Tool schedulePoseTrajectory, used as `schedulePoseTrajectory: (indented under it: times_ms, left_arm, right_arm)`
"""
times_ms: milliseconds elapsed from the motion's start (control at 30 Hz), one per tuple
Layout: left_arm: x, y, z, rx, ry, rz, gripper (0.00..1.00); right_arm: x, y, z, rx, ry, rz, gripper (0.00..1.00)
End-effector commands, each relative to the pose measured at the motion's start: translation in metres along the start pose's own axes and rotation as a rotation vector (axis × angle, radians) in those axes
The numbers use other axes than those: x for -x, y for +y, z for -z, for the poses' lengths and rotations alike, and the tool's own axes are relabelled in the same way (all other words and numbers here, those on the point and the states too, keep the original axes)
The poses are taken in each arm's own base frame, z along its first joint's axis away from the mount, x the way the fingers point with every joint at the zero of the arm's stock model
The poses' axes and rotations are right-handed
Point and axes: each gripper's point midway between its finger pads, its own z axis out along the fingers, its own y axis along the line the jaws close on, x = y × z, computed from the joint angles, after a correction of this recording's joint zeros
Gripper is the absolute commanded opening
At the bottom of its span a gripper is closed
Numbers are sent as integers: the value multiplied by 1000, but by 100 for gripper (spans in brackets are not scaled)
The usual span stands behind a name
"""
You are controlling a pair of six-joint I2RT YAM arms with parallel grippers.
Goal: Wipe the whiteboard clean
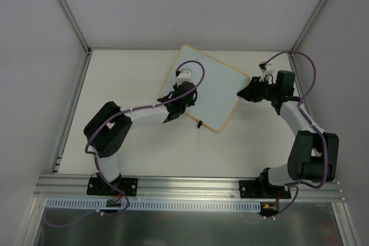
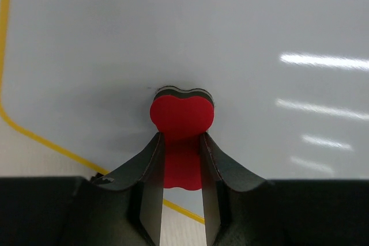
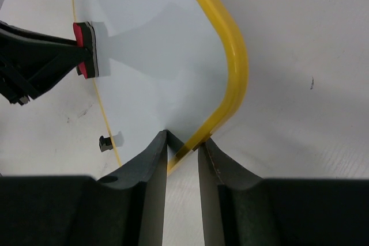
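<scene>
The whiteboard (image 1: 216, 87) lies tilted on the table, its pale surface showing no marks, with a thin yellow frame (image 2: 34, 132). My left gripper (image 1: 183, 94) is over its left part, shut on a small red eraser block (image 2: 182, 114) whose far face presses on the board (image 2: 259, 38). My right gripper (image 1: 242, 92) is at the board's right corner, its jaws closed across the yellow frame (image 3: 230, 56). The right wrist view also shows the eraser (image 3: 86, 50) and one black clip (image 3: 105, 142) on the board's edge.
A black clip (image 1: 199, 124) sits on the board's near edge. Grey enclosure walls surround the white table (image 1: 127, 73). An aluminium rail (image 1: 190, 185) runs along the near edge by the arm bases.
</scene>
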Motion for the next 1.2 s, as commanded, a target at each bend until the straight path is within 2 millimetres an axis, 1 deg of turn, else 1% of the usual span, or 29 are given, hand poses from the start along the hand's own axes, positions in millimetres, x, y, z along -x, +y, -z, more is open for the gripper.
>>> schedulePoseTrajectory:
  times_ms: [0, 33, 133, 233, 267, 300, 367, 400, 433, 467, 500, 533, 567, 600, 633, 667, 733, 767, 800, 833, 867, 900, 933, 967, 1000, 1033, 1100, 1133, 1167]
  left_arm:
    - [-68, -45, 8, -154, 174, -109, 0]
    - [-68, -49, 10, -174, 178, -127, 0]
    - [-55, -55, 19, -198, 149, -153, 0]
    - [-26, -46, 28, -154, 81, -178, 0]
    - [-12, -36, 33, -115, 55, -175, 0]
    - [1, -20, 29, -72, 42, -140, 0]
    - [17, 4, 31, -28, 50, -62, 0]
    - [29, 27, 27, 17, 39, -29, 0]
    - [34, 37, 28, 42, 30, -23, 0]
    - [47, 45, 34, 52, 1, -31, 0]
    - [51, 55, 36, 75, -9, -35, 0]
    - [57, 67, 37, 96, -19, -35, 0]
    - [68, 73, 44, 99, -43, -39, 0]
    - [69, 81, 48, 113, -37, -41, 0]
    - [71, 88, 51, 128, -35, -34, 0]
    - [80, 104, 59, 154, -44, -5, 0]
    - [75, 124, 66, 184, -14, 7, 0]
    - [85, 142, 72, 212, -33, 34, 0]
    - [81, 154, 75, 232, -25, 42, 0]
    - [79, 164, 77, 242, -16, 45, 0]
    - [81, 173, 82, 251, -21, 60, 0]
    - [78, 194, 83, 290, -11, 85, 0]
    - [77, 204, 85, 305, -8, 98, 0]
    - [76, 210, 86, 297, 2, 112, 0]
    - [76, 230, 87, 330, 8, 141, 1]
    - [74, 239, 86, 336, 20, 146, 1]
    - [70, 255, 81, 353, 54, 160, 1]
    - [71, 269, 79, 378, 61, 174, 1]
    - [63, 278, 72, 398, 93, 176, 1]
  right_arm:
    - [-2, -3, 4, -28, 2, 91, 0]
    - [-3, -4, 4, -29, 4, 90, 0]
    - [-2, -4, 5, -38, 1, 92, 0]
    - [-3, -5, 4, -43, 2, 92, 2]
    - [-2, -6, 5, -47, 0, 91, 2]
    - [-2, -6, 5, -50, 0, 91, 2]
    - [-2, -6, 5, -52, 2, 86, 7]
    - [-1, -7, 5, -55, -1, 87, 9]
    - [-1, -7, 5, -57, -2, 84, 12]
    - [0, -6, 5, -57, -3, 84, 18]
    - [0, -7, 5, -63, -5, 85, 20]
    - [0, -9, 5, -69, -4, 82, 25]
    - [1, -9, 6, -72, -7, 82, 29]
    - [0, -9, 6, -75, -5, 77, 33]
    - [1, -9, 6, -80, -6, 75, 43]
    - [2, -9, 7, -82, -12, 75, 48]
    - [6, -9, 11, -105, -27, 73, 56]
    - [8, -10, 13, -117, -35, 74, 66]
    - [7, -10, 15, -132, -38, 69, 71]
    - [13, -10, 21, -160, -61, 70, 77]
    - [14, -9, 24, -170, -67, 68, 80]
    - [15, -10, 28, -196, -75, 67, 82]
    - [17, -10, 32, -210, -81, 64, 85]
    - [19, -5, 40, -225, -91, 64, 93]
    - [22, -4, 45, -245, -99, 65, 97]
    - [27, -5, 52, -278, -114, 69, 99]
    - [29, -1, 69, -335, -122, 44, 99]
    - [33, -2, 76, -371, -135, 46, 99]
    - [33, 0, 83, -396, -133, 37, 99]
